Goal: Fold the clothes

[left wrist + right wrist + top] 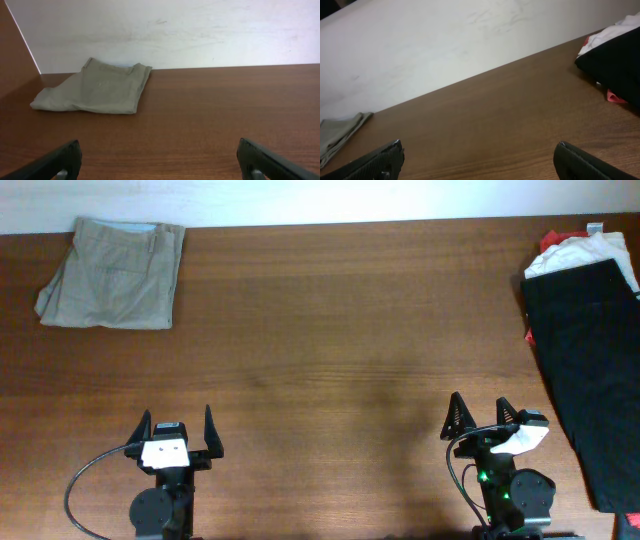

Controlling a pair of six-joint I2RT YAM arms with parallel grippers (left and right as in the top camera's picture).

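Note:
Folded beige shorts (112,272) lie at the far left of the table; they also show in the left wrist view (95,91) and at the left edge of the right wrist view (337,136). A black garment (585,365) lies spread along the right edge, over white (585,252) and red (558,240) pieces. The black garment also shows in the right wrist view (615,62). My left gripper (177,427) is open and empty near the front edge. My right gripper (480,412) is open and empty, left of the black garment.
The brown wooden table (340,340) meets a pale wall (175,30) at the back. A black cable (85,480) loops beside the left arm's base.

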